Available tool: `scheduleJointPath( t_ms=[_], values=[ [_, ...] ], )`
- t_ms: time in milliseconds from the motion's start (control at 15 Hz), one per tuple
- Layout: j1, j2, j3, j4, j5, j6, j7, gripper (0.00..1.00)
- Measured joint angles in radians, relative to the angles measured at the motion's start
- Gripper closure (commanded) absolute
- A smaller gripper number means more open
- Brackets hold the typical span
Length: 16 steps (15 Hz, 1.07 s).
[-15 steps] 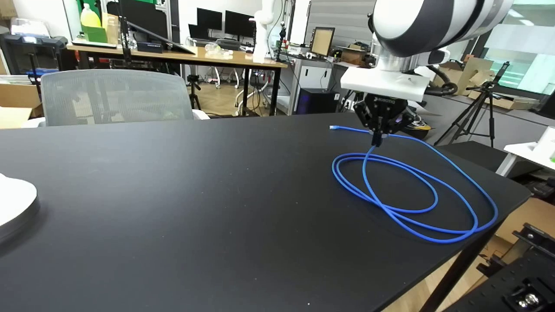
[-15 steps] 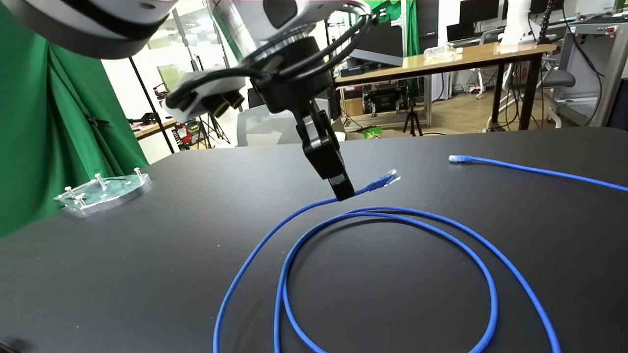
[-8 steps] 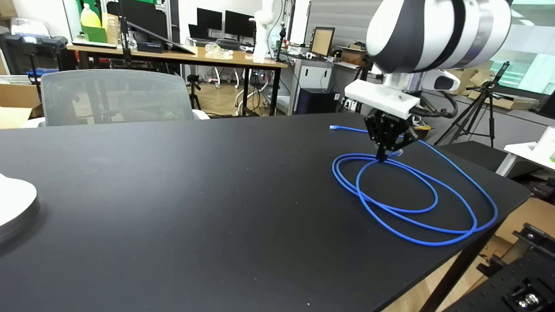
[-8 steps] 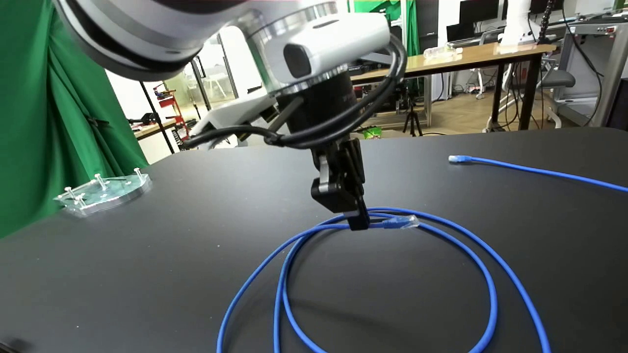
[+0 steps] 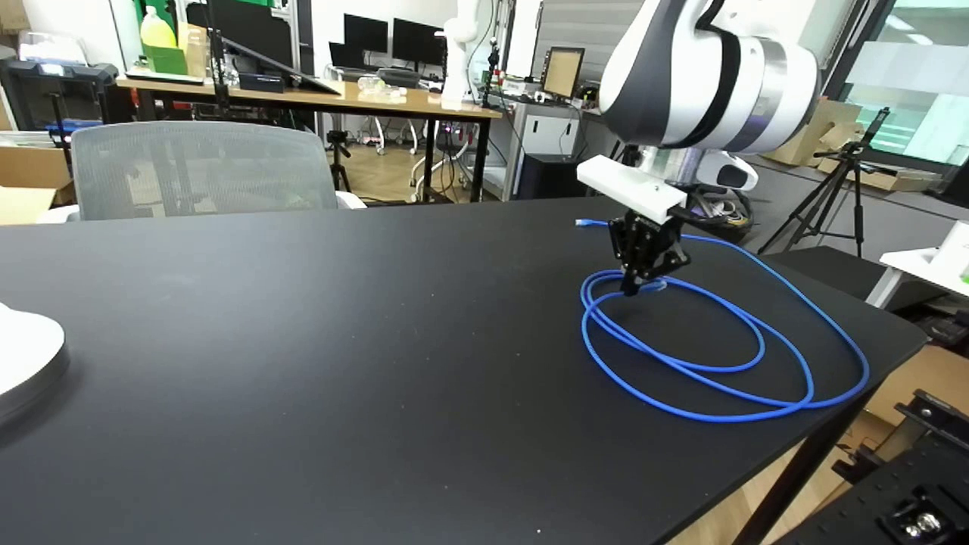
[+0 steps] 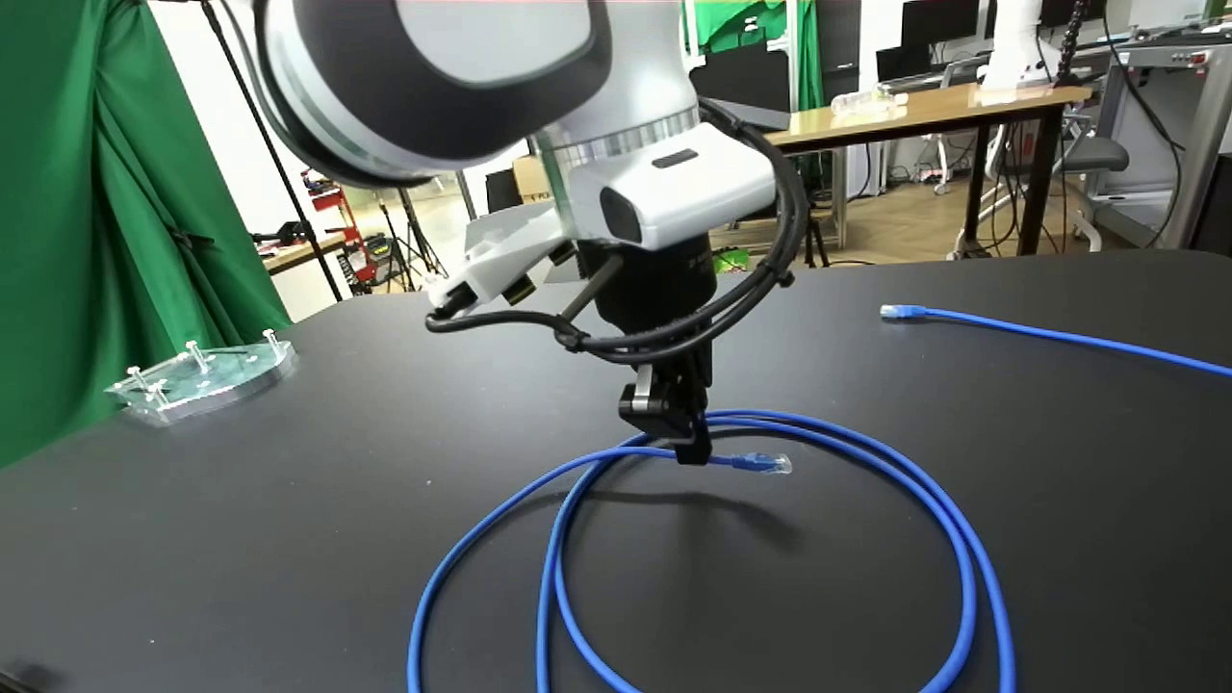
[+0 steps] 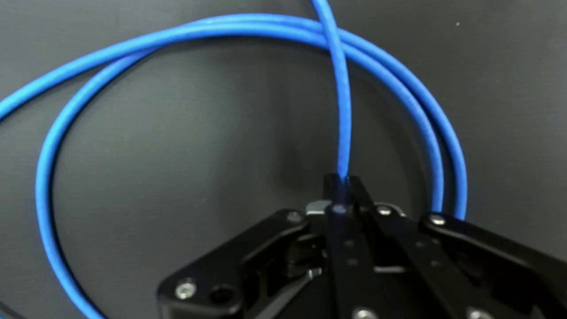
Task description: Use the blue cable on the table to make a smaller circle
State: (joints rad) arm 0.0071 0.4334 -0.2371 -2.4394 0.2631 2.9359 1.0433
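The fingers (image 7: 361, 195) of the gripper (image 7: 343, 179) are drawn together and are held apart only by the thickness of the blue cable (image 7: 344, 110), which is pinched between the tips. The cable is gripped just behind a clear-tipped plug (image 6: 762, 463), which is left projecting past the fingers. In an exterior view the plug is directed to the right with a slight downward tilt, its long axis set nearly level. A shadow (image 6: 707, 500) is cast on the table (image 6: 289, 539) apart from the held section; the held end is raised off the surface. In the wrist view the held length is run from the fingertips to the top edge, its long axis close to vertical and its upper part inclined left. Two strands are crossed over by this length. The remainder of the cable is laid on the table in wide loops (image 5: 715, 369); in an exterior view these are located toward the right-hand corner, with their long axis slanted down to the right. The far plug (image 6: 905, 312) is rested on the tabletop, well apart from the gripper, and is pointed left in both exterior views. The gripper is carried by the robot arm (image 5: 674, 83). Well to the left of the cable, a transparent plate (image 6: 217, 380) fitted with bolts (image 6: 197, 356) is placed.
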Motion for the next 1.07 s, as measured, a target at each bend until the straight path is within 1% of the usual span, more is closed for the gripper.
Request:
scheduleJointPath(
  t_ms=[200, 400, 600, 800, 1067],
  values=[
    [-0.056, 0.055, 0.061, 0.066, 0.031, 0.000, -0.062, 0.99],
    [-0.090, 0.079, 0.093, 0.112, 0.040, -0.005, -0.125, 0.99],
    [-0.121, 0.099, 0.144, 0.154, 0.053, -0.005, -0.229, 0.99],
    [-0.137, 0.118, 0.209, 0.194, 0.074, -0.005, -0.343, 0.99],
    [-0.141, 0.140, 0.293, 0.236, 0.107, -0.015, -0.494, 0.99]
  ],
)
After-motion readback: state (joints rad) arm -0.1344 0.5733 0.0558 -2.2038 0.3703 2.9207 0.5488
